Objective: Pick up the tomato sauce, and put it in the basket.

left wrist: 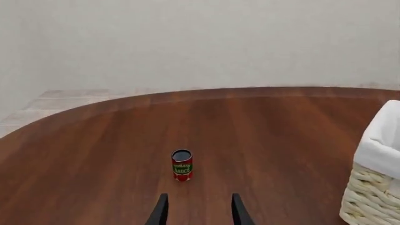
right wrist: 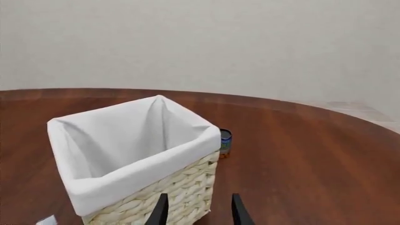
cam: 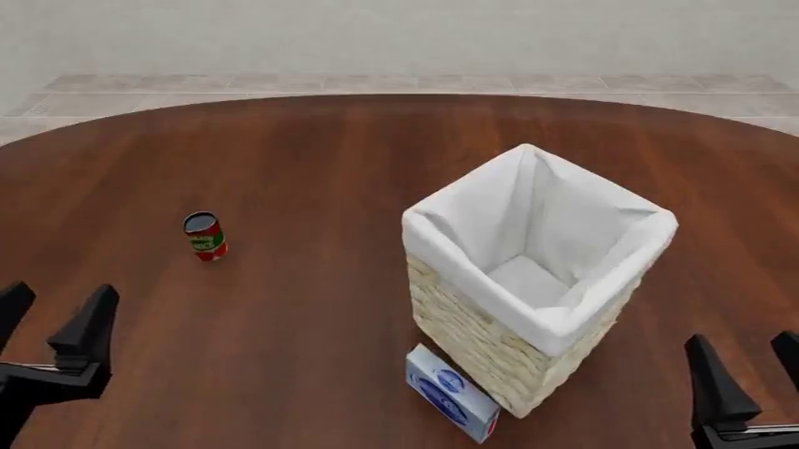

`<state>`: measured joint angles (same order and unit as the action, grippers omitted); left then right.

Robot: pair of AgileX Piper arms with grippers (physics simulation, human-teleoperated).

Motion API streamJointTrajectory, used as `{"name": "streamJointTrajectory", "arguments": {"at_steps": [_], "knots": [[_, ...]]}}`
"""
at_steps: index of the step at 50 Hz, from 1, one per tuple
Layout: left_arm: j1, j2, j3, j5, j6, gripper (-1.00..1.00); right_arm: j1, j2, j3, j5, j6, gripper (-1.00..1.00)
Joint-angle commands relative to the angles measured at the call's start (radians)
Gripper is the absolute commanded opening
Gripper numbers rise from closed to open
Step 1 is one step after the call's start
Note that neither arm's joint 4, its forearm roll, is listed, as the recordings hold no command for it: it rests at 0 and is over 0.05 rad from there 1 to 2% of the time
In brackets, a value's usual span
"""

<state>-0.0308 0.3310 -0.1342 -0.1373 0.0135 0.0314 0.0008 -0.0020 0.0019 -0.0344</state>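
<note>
Gaping wide, both jaws hold nothing — tomato sauce (cam: 205,236) stands apart.

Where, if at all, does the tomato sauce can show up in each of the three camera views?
Front view: can stands upright on the table, left of the basket, clear of it.
Left wrist view: can stands just ahead of the left tool, nothing in between.
Right wrist view: can isn't in sight.
Shared landmark: the basket's white liner.
</note>
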Motion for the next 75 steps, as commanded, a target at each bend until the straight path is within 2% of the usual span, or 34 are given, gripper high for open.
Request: {"name": "streamJointTrajectory", "arguments": {"at_steps": [1,5,7,11,15,26,28,40,43,45,49,58,60,61,64,66,70,72,75], "knots": [[0.007,0.185,-0.115,-0.033,0.009,1.0,0.009,0.0,0.0,0.002,-0.002,1.0],[0.021,0.242,-0.154,-0.032,0.01,1.0,0.011,0.0,0.0,0.003,-0.003,1.0],[0.034,0.267,-0.179,-0.025,-0.013,1.0,0.012,0.0,0.0,0.004,-0.003,1.0],[0.037,0.327,-0.225,-0.006,0.008,1.0,0.013,0.001,-0.001,0.004,-0.002,1.0],[0.035,0.38,-0.273,0.015,-0.015,1.0,0.016,0.001,-0.001,0.005,-0.002,1.0],[0.042,0.499,-0.392,0.088,0.012,1.0,0.025,0.001,0.001,0.012,-0.002,1.0],[0.015,0.52,-0.41,0.105,0.016,1.0,0.024,0.001,0.001,0.011,-0.001,1.0],[0.083,0.618,-0.492,0.163,0.065,1.0,0.03,0.002,0.001,0.012,-0.001,1.0],[0.082,0.667,-0.512,0.172,0.032,1.0,0.031,0.001,0.001,0.014,-0.001,1.0],[0.074,0.685,-0.517,0.168,0.059,1.0,0.031,0.001,0.001,0.015,0.0,1.0],[0.082,0.75,-0.562,0.176,0.015,1.0,0.029,0.0,0.001,0.015,0.0,1.0],[0.067,0.844,-0.625,0.187,0.022,1.0,0.033,0.001,0.001,0.019,0.001,1.0],[0.071,0.865,-0.636,0.184,0.014,1.0,0.034,0.001,0.002,0.02,0.001,1.0],[0.071,0.881,-0.643,0.183,-0.023,1.0,0.035,0.001,0.002,0.02,0.001,1.0],[0.069,0.926,-0.665,0.171,0.001,1.0,0.035,0.001,0.002,0.02,0.0,1.0],[0.068,0.942,-0.678,0.168,-0.019,1.0,0.034,0.001,0.002,0.021,-0.001,1.0],[0.073,0.979,-0.701,0.159,-0.007,1.0,0.036,0.002,0.002,0.022,-0.004,1.0],[0.066,0.989,-0.709,0.153,-0.039,1.0,0.036,0.004,0.002,0.021,-0.006,1.0],[0.07,1.01,-0.71,0.141,-0.019,1.0,0.036,0.006,0.002,0.018,-0.007,1.0]]}}
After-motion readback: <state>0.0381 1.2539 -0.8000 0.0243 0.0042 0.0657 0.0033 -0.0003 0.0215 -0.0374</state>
